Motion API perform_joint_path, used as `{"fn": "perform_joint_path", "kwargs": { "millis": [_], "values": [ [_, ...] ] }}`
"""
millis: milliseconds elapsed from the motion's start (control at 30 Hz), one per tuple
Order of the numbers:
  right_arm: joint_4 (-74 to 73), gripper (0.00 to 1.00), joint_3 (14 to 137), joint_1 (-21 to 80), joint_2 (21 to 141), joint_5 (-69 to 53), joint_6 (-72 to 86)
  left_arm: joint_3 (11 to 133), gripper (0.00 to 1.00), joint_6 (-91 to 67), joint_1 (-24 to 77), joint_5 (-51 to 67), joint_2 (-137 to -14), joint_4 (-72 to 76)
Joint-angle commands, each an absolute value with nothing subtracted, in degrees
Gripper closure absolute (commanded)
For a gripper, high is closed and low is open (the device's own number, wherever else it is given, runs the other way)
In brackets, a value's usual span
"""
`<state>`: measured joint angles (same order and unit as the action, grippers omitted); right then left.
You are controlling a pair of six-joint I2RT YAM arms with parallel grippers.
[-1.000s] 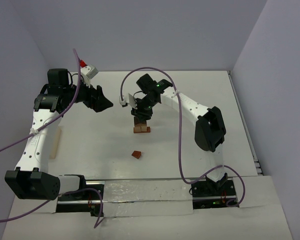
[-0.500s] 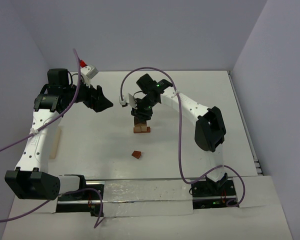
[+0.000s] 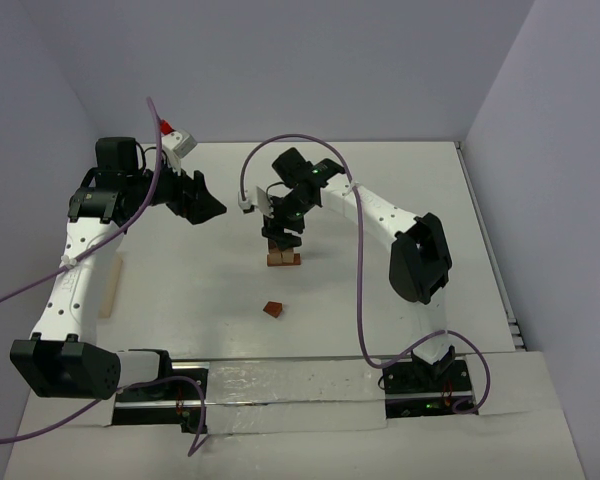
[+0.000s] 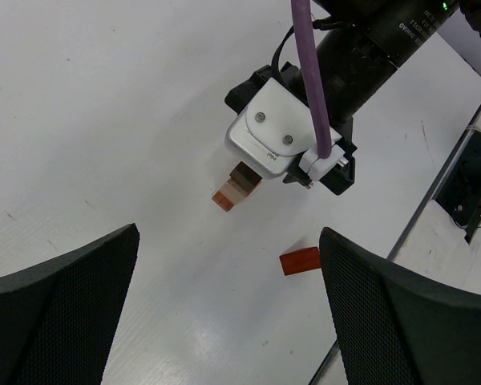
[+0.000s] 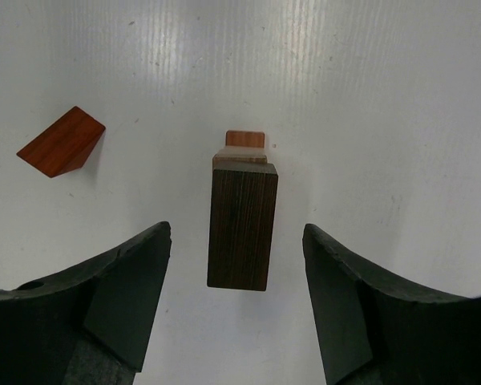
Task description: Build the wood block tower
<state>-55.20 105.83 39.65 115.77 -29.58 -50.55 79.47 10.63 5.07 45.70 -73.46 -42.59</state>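
The wood block tower (image 3: 283, 257) stands mid-table. From the right wrist view its top piece is a dark brown cuboid (image 5: 242, 227), resting on tan and reddish blocks (image 5: 245, 139). My right gripper (image 5: 235, 261) hovers directly over it, open, with a gap between each finger and the dark block. A reddish wedge (image 5: 62, 143) lies loose beside the tower, nearer the arm bases (image 3: 272, 309). My left gripper (image 3: 208, 207) hangs open and empty to the tower's left. Its wrist view looks down at the tower (image 4: 235, 189) and the wedge (image 4: 298, 261).
A pale long wooden tray (image 3: 111, 285) lies by the left arm near the left wall. A white box with a red top (image 3: 176, 139) sits on the left arm's wrist at the back left. The right arm's purple cable (image 3: 361, 300) loops over the table's right side.
My right gripper's jaws have spread apart and let go of the dark brown block, which stays on top of the tower. The left arm has not moved.
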Motion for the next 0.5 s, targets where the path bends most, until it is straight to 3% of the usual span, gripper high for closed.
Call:
{"fn": "perform_joint_path", "kwargs": {
  "millis": [0,233,467],
  "values": [
    [-54.2,0.25,109.2,40.4,113.7,-30.9,-48.9,80.2,0.01,10.0,4.0,48.1,-73.4,-40.3],
    [-52.8,0.16,110.7,40.5,108.3,-32.1,-45.6,79.4,0.01,8.1,1.0,50.4,-72.6,-38.7],
    [-42.9,0.15,104.4,40.0,98.0,-30.8,-37.6,72.9,0.01,6.0,0.9,41.1,-68.6,-35.0]
  ]
}}
